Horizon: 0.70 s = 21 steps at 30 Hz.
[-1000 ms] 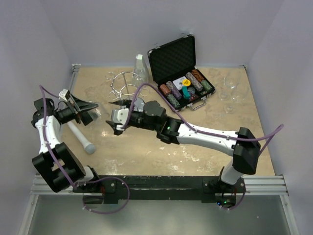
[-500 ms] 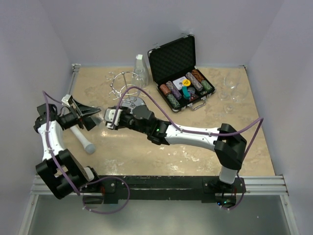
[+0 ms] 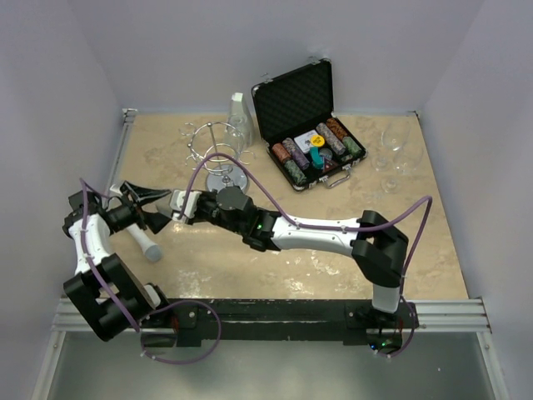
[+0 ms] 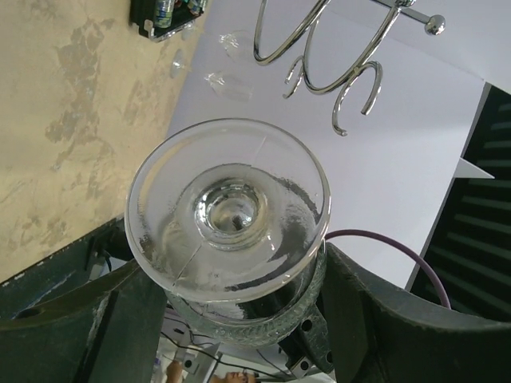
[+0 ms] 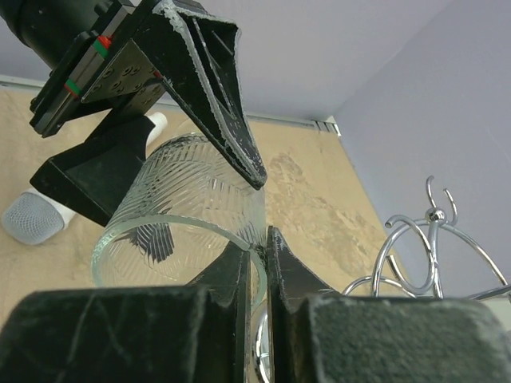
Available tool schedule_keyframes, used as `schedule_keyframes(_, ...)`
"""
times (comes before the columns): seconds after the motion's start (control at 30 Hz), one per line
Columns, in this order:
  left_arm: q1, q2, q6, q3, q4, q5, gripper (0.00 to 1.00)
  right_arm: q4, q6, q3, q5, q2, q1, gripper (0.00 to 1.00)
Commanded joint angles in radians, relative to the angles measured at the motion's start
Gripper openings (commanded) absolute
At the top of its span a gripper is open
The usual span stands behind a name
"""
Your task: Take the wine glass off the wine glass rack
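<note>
The wine glass point(image 5: 192, 207), clear with a herringbone-cut bowl, lies on its side in the air between both grippers, well clear of the wine glass rack point(image 3: 218, 154). My left gripper point(image 4: 239, 319) is shut on the bowl, with the round foot point(image 4: 229, 211) facing its camera. My right gripper point(image 5: 266, 239) is shut on the rim of the bowl, one finger inside and one outside. From above, the left gripper point(image 3: 152, 210) and the right gripper point(image 3: 172, 205) meet at the left of the table. The rack's chrome loops point(image 4: 335, 56) stand behind the glass.
A white cylinder with a grey end point(image 3: 141, 237) lies on the table under the left gripper. An open black case of poker chips point(image 3: 312, 117) stands at the back. Other clear glasses point(image 3: 396, 154) are at the far right, and a tall clear container point(image 3: 240, 112) stands behind the rack.
My right arm has reached left to the glass and its jaws have closed on the rim. The left arm has drifted a little lower and nearer with the glass.
</note>
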Motion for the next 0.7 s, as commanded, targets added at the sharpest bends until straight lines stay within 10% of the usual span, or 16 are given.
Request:
schedule_keyframes(0.0,-0.021,-0.065,0.074,0.015,0.025,0.066,0.57,0.145,0.047,0.067,0.086,-0.034,-0.01,0.0)
schedule_keyframes(0.1,-0.021,-0.064,0.087,0.03,0.025,0.045,0.71,0.137,0.03,0.06,0.109,-0.057,-0.01,0.0)
schedule_keyframes(0.13,-0.021,-0.064,0.09,0.033,0.026,0.032,0.99,0.137,0.024,0.056,0.114,-0.067,-0.01,0.0)
schedule_keyframes(0.67,-0.015,-0.048,0.065,0.038,0.101,0.041,1.0,-0.175,-0.082,-0.156,0.022,-0.421,-0.093,0.0)
